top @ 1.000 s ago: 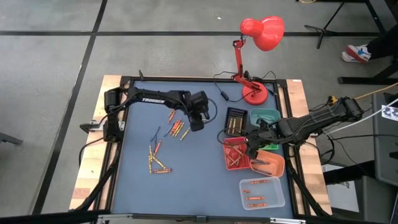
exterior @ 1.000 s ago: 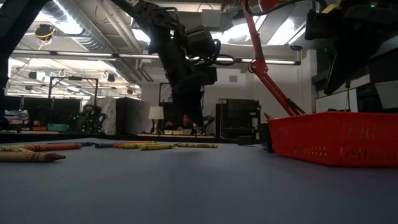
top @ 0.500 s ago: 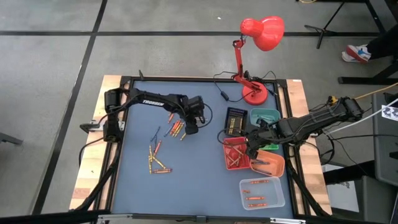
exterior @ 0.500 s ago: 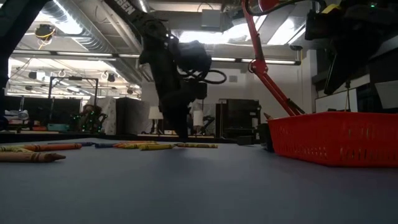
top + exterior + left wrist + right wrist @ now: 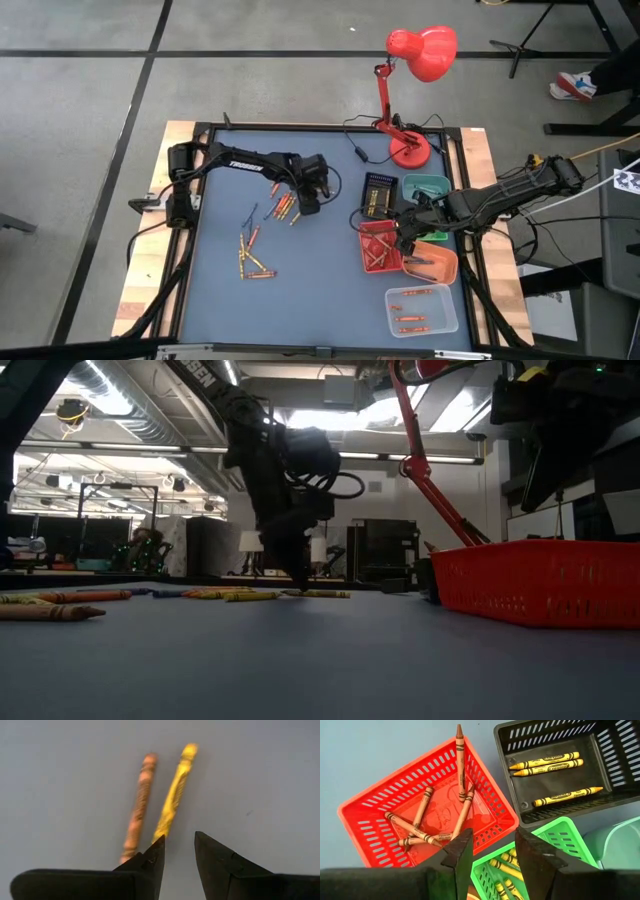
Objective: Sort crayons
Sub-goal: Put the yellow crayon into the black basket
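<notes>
**Tiny crayons, tricky pinch**

The thin yellow wax crayon [image 5: 174,795] lies flat on the blue-grey table mat [image 5: 300,290], just beside an orange crayon [image 5: 139,805], in the loose scatter towards the far left. It's light, stiff, probably snappable and inclined to roll, so I'd pinch mid-length across the paper wrap. The left gripper [image 5: 176,851] hovers right over its near end, fingers parted, holding nothing. The right gripper [image 5: 492,851] waits empty and spread above the red slotted plastic tray [image 5: 365,827] on the right.
</notes>
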`<state>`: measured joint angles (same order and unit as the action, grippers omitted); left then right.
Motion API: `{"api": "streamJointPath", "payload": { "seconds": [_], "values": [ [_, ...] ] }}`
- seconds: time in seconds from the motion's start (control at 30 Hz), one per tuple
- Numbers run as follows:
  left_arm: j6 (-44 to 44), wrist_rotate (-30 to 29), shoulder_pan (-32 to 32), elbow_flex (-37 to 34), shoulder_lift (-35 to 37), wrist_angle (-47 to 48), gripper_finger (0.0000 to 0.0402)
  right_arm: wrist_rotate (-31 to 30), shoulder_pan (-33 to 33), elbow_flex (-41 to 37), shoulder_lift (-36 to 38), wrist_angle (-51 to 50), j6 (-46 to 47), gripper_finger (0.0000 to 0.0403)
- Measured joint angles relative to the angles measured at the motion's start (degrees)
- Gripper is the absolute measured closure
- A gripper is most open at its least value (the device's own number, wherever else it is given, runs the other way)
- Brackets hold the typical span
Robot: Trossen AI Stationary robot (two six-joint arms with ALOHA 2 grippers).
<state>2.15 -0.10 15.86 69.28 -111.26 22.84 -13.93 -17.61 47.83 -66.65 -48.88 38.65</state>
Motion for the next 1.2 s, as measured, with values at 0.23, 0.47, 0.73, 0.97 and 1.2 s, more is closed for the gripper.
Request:
{"api": "streamJointPath", "payload": {
  "seconds": [0.23,0.47,0.73,0.97,1.2],
  "values": [
    [0.0,1.8,0.2,0.0,0.0,-4.6,0.0310,0.0,0.0,0.0,0.0,0.0,0.0,0.0258],
    [0.0,1.7,1.3,0.0,0.0,-4.5,0.0310,0.0,0.0,0.0,0.0,0.0,0.0,0.0258],
    [0.0,1.9,1.9,0.2,-3.3,-4.7,0.0310,0.0,0.0,0.0,0.0,0.0,0.0,0.0258],
    [0.0,1.8,1.9,0.3,-4.0,-4.6,0.0313,0.0,0.0,0.0,0.0,0.0,0.0,0.0258],
    [-0.1,1.9,1.7,0.2,-4.2,-4.7,0.0357,0.0,0.0,0.0,0.0,0.0,0.0,0.0258]
  ]
}}
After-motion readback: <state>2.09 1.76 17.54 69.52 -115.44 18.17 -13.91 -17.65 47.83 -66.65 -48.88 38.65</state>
